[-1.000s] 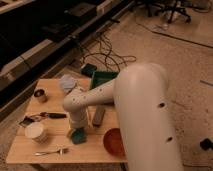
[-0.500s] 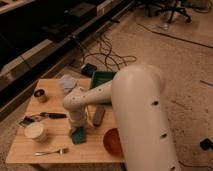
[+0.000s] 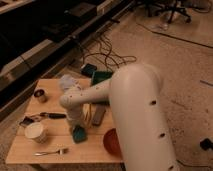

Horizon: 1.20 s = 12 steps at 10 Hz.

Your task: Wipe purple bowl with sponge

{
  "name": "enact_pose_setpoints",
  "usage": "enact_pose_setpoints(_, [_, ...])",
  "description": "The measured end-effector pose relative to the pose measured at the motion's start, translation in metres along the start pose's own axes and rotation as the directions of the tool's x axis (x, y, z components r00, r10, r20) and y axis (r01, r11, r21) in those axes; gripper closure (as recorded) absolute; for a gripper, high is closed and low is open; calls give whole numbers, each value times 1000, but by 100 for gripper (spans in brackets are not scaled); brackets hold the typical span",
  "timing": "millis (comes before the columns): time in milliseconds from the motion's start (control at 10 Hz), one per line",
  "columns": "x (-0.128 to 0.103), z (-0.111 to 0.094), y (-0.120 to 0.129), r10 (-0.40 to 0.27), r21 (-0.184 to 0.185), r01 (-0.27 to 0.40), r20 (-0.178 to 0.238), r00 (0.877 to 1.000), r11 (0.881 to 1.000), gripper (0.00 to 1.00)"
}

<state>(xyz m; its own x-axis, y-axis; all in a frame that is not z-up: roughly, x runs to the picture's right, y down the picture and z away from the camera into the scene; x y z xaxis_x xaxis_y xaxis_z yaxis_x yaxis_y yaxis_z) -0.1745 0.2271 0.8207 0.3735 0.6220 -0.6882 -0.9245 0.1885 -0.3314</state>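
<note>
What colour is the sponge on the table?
The sponge is teal green, camera view; the claw hangs above it.

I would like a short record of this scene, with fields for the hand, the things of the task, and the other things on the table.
hand: at the end of the arm, low over the middle of the table, right at the sponge
sponge: teal block on the table, under the hand
purple bowl: not visible in this view
orange-red bowl: near right edge, partly behind the arm
white cup: front left
fork: front edge
grey bar: right of the hand
green tray: far edge
</note>
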Motion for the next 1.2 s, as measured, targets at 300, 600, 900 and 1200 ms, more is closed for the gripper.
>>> enact_pose_setpoints(300, [0,-21,13,-36,-9,36,-18,999,999,100])
enact_pose_setpoints(600, [2,-49,15,-52,-48,51,-14,999,998,100])
enact_pose_setpoints(900, [3,-83,5,-50,-81,50,10,999,995,100])
enact_pose_setpoints(1200, [4,-108,-20,-38,-101,40,23,999,994,100])
